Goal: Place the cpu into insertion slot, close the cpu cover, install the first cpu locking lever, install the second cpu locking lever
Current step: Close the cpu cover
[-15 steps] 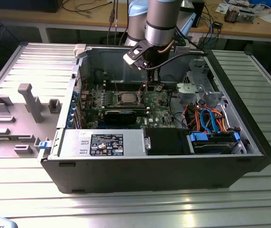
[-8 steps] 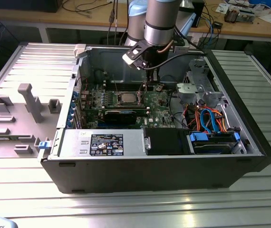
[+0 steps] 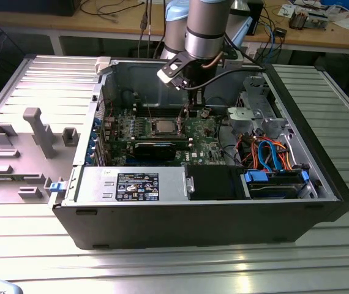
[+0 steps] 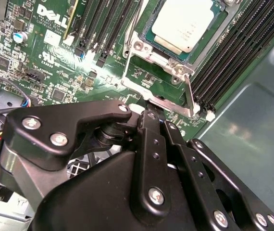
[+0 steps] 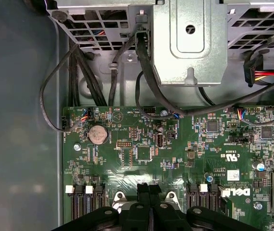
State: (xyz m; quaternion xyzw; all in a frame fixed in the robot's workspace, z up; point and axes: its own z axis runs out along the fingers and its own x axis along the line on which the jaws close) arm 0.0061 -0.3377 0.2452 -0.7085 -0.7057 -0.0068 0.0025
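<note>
The cpu [image 4: 182, 24], a flat silver-grey square, lies in its socket on the green board [image 5: 175, 144]; the exterior view has the cpu [image 3: 162, 127] at the board's middle. The cpu cover [image 4: 173, 106], a thin grey metal frame, is swung open away from the socket, with green board showing through its window. My gripper [image 4: 157, 118] is shut, its black fingertips together against the cover's free edge. The first wrist view has the gripper [image 5: 149, 188] between the cover's two corners. A thin metal lever [image 4: 189, 94] stands up beside the cover. In the exterior view the gripper [image 3: 190, 105] hangs to that view's right of the cpu.
Black memory slots [image 4: 233, 62] run along both sides of the socket. A metal drive cage [image 5: 190, 43] with black cables [image 5: 142, 62] stands beyond the board. A black card [image 3: 156, 149] and the power supply [image 3: 131, 184] lie nearer the case front wall.
</note>
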